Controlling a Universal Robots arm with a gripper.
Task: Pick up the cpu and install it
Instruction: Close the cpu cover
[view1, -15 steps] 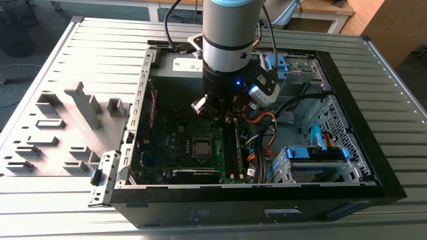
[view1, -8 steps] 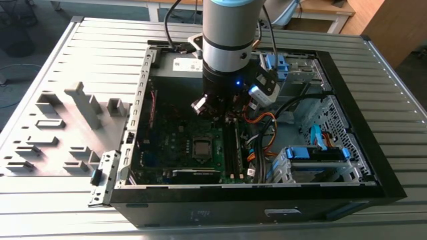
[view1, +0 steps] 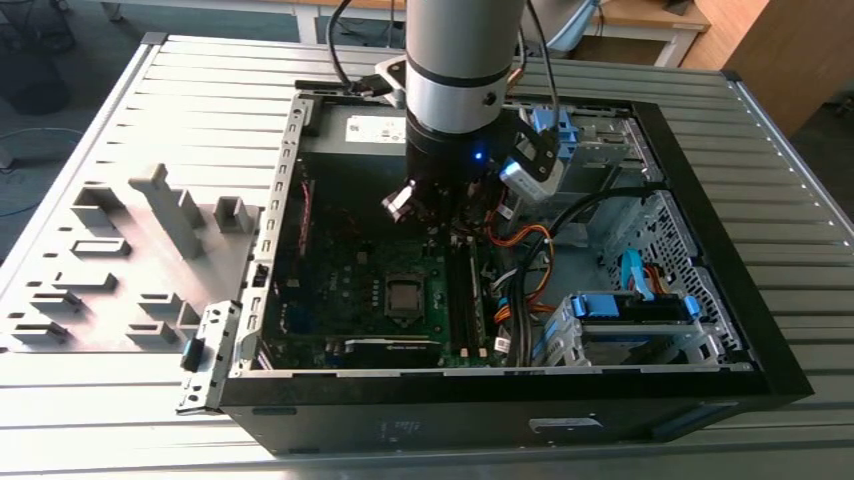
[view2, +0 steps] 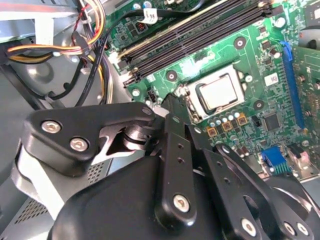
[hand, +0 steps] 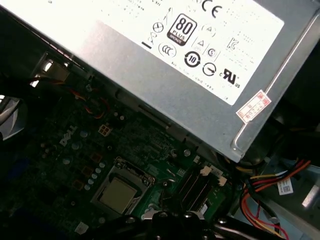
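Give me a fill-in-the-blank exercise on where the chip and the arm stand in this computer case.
1. The small square silver-topped cpu sits in the ____ on the green motherboard.
2. The arm's black gripper hangs ____ the open black computer case.
3. Beside the socket run long black ____ slots.

Missing words: socket; over; memory

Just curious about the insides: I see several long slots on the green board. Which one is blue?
The single blue slot, to one side of the cpu, near one end of the paired black slots.
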